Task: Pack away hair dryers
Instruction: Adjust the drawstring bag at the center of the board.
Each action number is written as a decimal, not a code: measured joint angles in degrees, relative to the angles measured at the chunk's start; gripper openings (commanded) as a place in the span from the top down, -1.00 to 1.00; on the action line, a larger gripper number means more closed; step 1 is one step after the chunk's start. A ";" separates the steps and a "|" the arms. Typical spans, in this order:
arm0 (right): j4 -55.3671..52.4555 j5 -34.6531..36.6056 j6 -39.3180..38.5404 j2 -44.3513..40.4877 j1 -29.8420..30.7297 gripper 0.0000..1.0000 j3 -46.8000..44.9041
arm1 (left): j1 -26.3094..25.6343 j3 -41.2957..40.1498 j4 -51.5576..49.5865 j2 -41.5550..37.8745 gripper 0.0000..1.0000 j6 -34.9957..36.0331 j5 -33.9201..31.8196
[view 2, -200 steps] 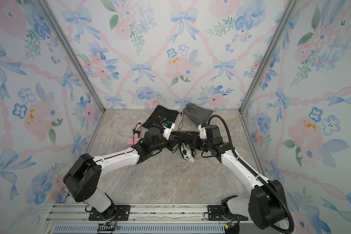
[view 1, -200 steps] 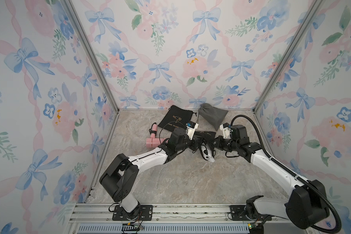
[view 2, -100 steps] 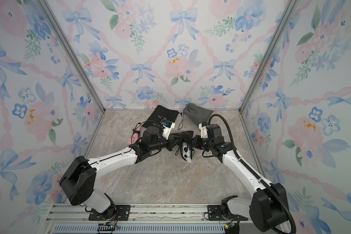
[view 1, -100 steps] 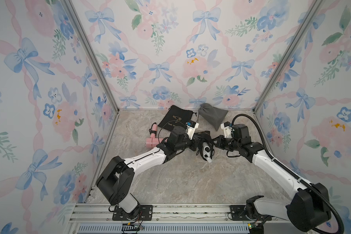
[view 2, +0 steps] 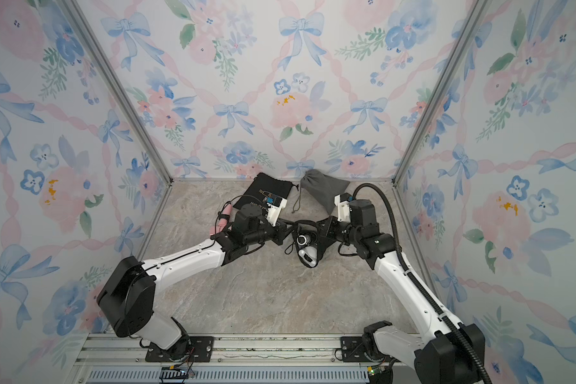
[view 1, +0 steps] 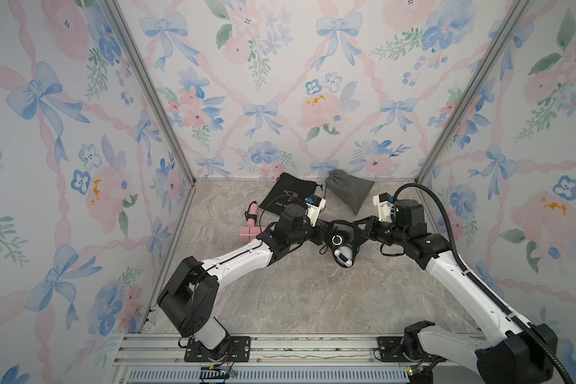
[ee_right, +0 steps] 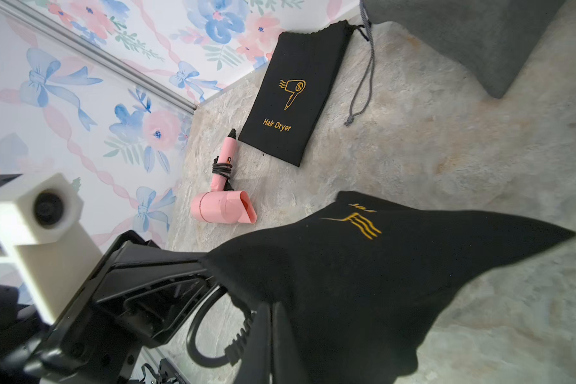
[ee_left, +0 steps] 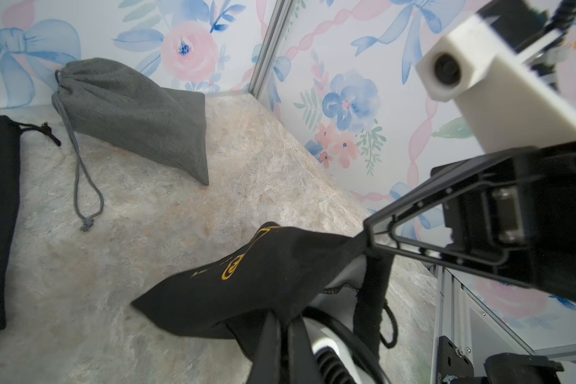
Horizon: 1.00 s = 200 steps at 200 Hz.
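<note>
White hair dryer (view 1: pixel 344 257) is mid-tabletop btwn the two hands, partly in the mouth of the held black pouch (ee_left: pixel 263 282). Its white body and round barrel end stick out toward the front in both top views. How far in it sits: can't tell. Its black cord (ee_right: pixel 207 332) loops out at the pouch mouth.

L hand (ee_right: pixel 210 266) is closed tight, pinching the pouch rim on one side. R hand (ee_left: pixel 368 237) is closed the same way on the opposite side, so the mouth is stretched btwn them. The pouch's closed end points toward the back wall w/ a corner low over the tabletop (view 1: pixel 296 299); touching or not, can't tell.

Pink hair dryer (ee_right: pixel 223 207) lies on its side near the left wall, apart from both hands, cord wound round the handle.

Just beside its handle end is a flat black pouch (ee_right: pixel 296 93) w/ gold dryer logo and "Hair Dryer" text, lying by the back wall. Grey pouch (ee_left: pixel 130 113) is next to that, also at the back wall. Its mouth is gathered and its drawstring trails over the marble-look tabletop.
</note>
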 measured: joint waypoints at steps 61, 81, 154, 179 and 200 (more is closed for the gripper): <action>1.66 -1.84 0.61 1.51 -0.72 1.00 0.11 | 0.00 5.20 -4.35 -0.96 1.00 -0.02 2.23; 1.64 -1.97 1.11 1.27 -0.76 1.00 0.11 | 0.11 5.29 -5.25 -0.94 1.00 -0.02 2.05; 1.60 -2.78 0.48 2.36 -1.73 1.00 0.83 | 0.79 5.29 -6.56 -0.72 1.00 0.07 2.25; 1.55 -3.67 -1.03 5.62 -1.70 1.00 1.73 | 0.81 5.22 -7.85 -0.72 1.00 0.15 2.21; 1.38 -4.02 -2.25 6.86 -1.70 1.00 2.25 | 0.81 4.96 -8.09 -0.70 1.00 0.20 2.01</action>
